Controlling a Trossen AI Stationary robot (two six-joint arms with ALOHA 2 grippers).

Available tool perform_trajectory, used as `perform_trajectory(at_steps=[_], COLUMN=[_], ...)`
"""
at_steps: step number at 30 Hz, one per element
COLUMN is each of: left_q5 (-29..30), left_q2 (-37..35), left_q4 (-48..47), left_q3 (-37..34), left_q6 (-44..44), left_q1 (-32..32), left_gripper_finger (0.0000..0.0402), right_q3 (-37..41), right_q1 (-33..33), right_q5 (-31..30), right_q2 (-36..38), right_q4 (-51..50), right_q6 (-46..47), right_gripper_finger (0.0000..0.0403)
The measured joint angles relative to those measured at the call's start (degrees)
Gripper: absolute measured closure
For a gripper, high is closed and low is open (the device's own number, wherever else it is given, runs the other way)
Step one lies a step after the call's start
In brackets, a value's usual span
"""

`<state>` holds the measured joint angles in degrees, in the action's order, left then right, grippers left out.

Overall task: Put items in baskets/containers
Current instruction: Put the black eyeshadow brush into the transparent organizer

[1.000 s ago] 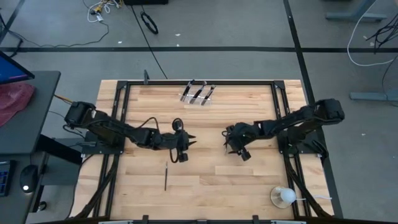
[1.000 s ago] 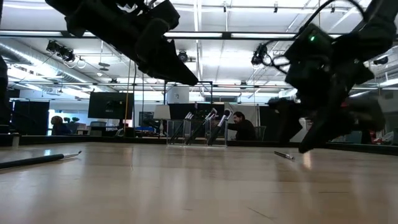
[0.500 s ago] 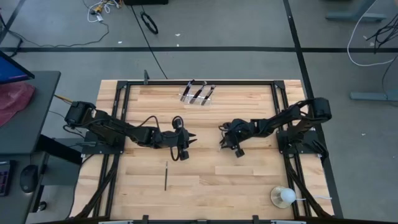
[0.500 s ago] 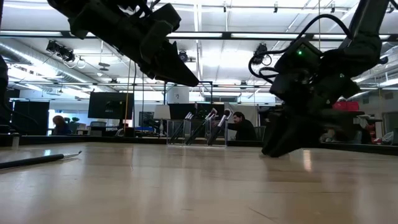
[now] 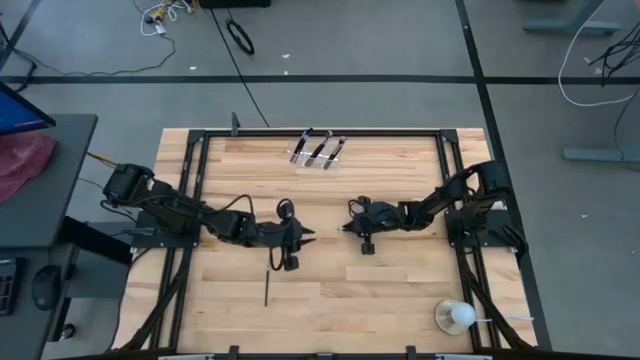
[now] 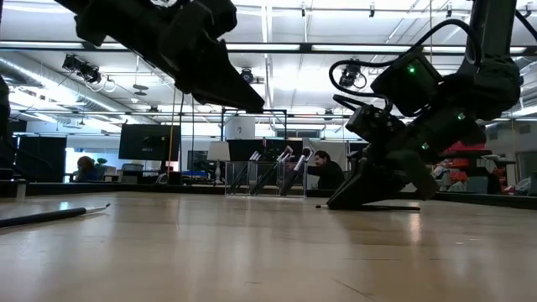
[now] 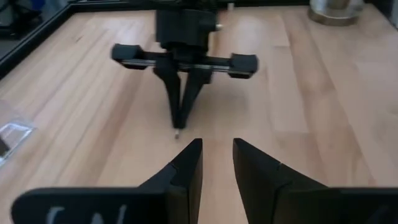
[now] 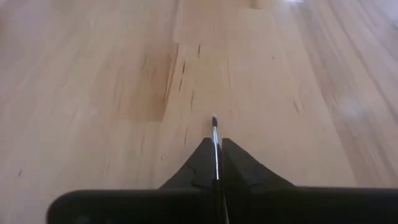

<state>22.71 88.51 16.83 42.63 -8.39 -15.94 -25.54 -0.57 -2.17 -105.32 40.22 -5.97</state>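
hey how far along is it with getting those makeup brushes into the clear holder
Done: three thin black makeup brushes stand in the small clear plastic holder. In hand: the right gripper is shut on a slim brush at the table's middle. Left: one black brush lies on the wood near the left gripper, which holds nothing.

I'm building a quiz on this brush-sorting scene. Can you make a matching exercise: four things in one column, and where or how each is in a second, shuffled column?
Things:
1. right gripper
2. left gripper
3. clear holder
4. white round object

States or places:
A. at the table's far edge, with brushes standing in it
B. by the table's near right corner
C. slightly parted, holding nothing
D. shut on a thin brush

Pairs: 1-D, 2-C, 3-A, 4-B
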Motion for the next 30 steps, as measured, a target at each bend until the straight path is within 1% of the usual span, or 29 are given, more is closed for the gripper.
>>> perform_trajectory(at_steps=[3,7,10,19,21,25,28,30], left_q5=[0.07,0.6,0.56,0.6,0.64,1.95,3.17,2.95], left_q2=[0.0,0.0,0.0,0.02,0.02,0.18,2.12,5.15], left_q4=[0.01,-0.02,-0.28,-2.19,-2.13,-1.38,2.26,10.95], left_q3=[0.0,0.0,0.0,0.0,0.0,-0.02,-0.05,0.03], left_q6=[0.07,0.07,0.16,1.33,1.56,1.52,2.14,3.76], left_q1=[-1.2,-1.84,-1.95,-2.03,-2.03,-2.03,-2.01,-1.78], left_gripper_finger=[0.0307,0.0307,0.0307,0.0307,0.0307,0.0307,0.0307,0.0307], right_q3=[-0.02,-0.04,0.21,0.33,0.37,0.37,0.35,0.26], right_q1=[-0.83,-1.15,-1.08,-1.29,-1.88,-3.93,-5.7,-7.02], right_q5=[-0.85,-1.65,-1.21,-0.17,-0.14,0.27,0.25,0.23], right_q2=[-0.61,-0.85,-1.23,-1.5,-1.52,-1.5,-1.48,-1.22], right_q4=[0.2,0.58,3.25,20.96,23.74,33.18,42.38,45.99], right_q6=[-0.03,0.02,2.12,9.18,10.62,12.5,13.06,13.04], right_gripper_finger=[0.0395,0.0394,0.0394,0.0396,0.0396,0.0396,0.0396,0.0396])
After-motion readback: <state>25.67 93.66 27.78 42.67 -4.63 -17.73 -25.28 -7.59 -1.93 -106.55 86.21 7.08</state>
